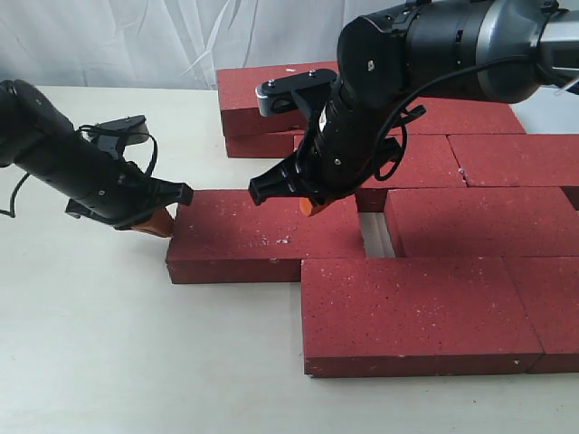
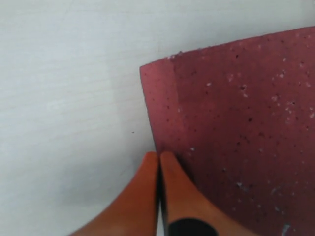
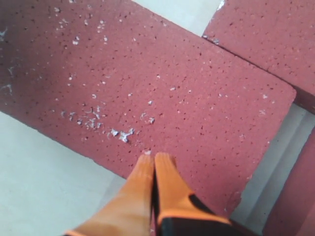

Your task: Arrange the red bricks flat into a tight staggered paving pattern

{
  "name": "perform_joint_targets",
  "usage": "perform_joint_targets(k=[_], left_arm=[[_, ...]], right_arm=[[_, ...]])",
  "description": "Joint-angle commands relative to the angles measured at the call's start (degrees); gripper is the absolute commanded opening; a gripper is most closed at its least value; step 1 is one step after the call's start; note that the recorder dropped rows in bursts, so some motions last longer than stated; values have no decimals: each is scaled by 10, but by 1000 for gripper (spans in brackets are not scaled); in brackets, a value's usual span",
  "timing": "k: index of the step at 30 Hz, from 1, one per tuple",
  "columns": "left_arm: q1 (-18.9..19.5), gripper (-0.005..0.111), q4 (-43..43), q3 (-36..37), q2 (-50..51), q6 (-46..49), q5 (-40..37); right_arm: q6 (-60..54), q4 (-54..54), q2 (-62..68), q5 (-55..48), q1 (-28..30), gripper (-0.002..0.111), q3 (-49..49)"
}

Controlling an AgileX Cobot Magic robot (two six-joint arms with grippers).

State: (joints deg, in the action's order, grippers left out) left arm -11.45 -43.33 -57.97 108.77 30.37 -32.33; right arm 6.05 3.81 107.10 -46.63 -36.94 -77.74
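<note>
1. Nearest, the front brick (image 1: 421, 312) lies flat on the worktop (image 1: 109, 362) with another butted against its right end; this row looks laid.
2. Just behind, the loose brick (image 1: 262, 233) lies flat and reaches out past the front brick's left end, so the stagger is there; a gap (image 1: 375, 237) of bare worktop parts its right end from the neighbour brick (image 1: 479, 221).
3. The step in hand, as I judge it, is closing that gap; the left tool (image 1: 163, 222) has its orange fingers pinched together on nothing, tips against the loose brick's left end face; the right tool (image 1: 312, 206) is likewise pinched shut and empty, tips down at the brick's far right part, though I cannot tell whether they touch the top or hang just above it.
4. The next move calls for a low, level push from the left tool along the brick's length, so it slides rather than tips or skews; the right tool should steady the far edge and stay clear of the closing joint.
5. The bricks are dark red, matte and gritty, flecked with white; that rough face will likely drag on the worktop.
6. Farther off lies another flat row; beyond it the back stack (image 1: 262, 104) sits two high, not yet laid.
</note>
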Motion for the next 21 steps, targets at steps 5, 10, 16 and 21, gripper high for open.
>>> perform_joint_targets(k=[5, 10, 16, 21], left_arm=[[-1, 0, 117, -12, -1, -154, 19], [-3, 0, 175, -14, -3, -229, 16], [-36, 0, 281, -33, -35, -316, -9], [-58, 0, 312, -37, -53, -342, -28]], right_arm=[[0, -5, -5, 0, 3, -1, -1], [0, -5, -5, 0, 3, -1, -1], [0, -5, -5, 4, 3, -1, -1], [0, -5, -5, 3, 3, -1, -1]])
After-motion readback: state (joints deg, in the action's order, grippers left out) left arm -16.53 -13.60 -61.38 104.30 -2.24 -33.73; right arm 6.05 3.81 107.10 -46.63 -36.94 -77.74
